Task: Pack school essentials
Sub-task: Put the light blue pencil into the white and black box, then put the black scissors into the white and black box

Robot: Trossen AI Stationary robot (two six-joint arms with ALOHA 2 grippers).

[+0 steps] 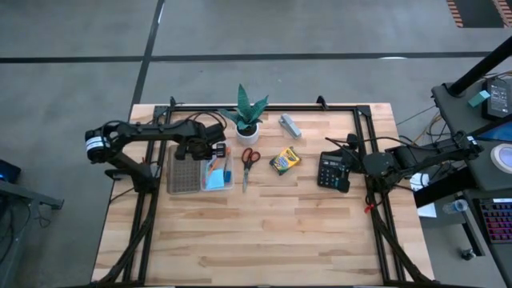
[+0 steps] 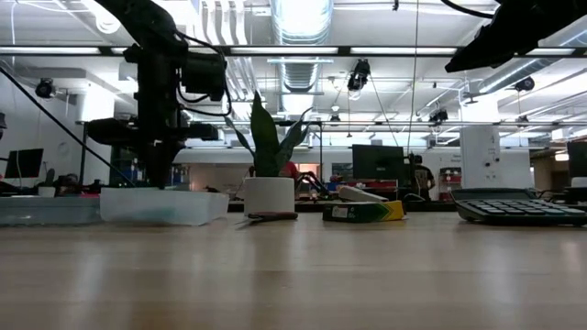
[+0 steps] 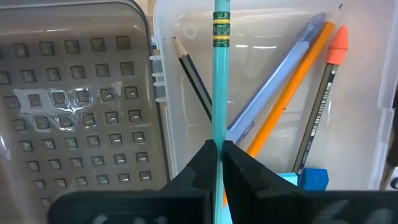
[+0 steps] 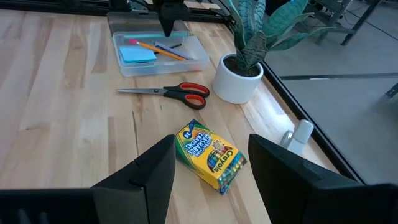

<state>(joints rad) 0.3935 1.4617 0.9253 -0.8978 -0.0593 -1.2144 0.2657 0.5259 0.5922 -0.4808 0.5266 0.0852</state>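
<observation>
The near half of the table [image 1: 264,240] is lying bare, giving open passage. Along the far half, the clear box [image 1: 218,178], scissors [image 1: 250,158], crayon box [image 1: 285,161] and calculator [image 1: 334,171] are standing apart with gaps between. The potted plant [image 1: 247,116] is rising tall behind the scissors, blocking low passes there.

The box [image 1: 217,178] sits on the counter [image 1: 264,232] with its lid [image 1: 182,170] open to the left. Pencils [image 3: 292,93] and a notepad [image 4: 137,55] lie in it. Right of the box lie the scissors [image 1: 249,162], then the crayons [image 1: 285,161], then the calculator [image 1: 334,171]. The plant [image 1: 247,116] stands behind the scissors.
</observation>
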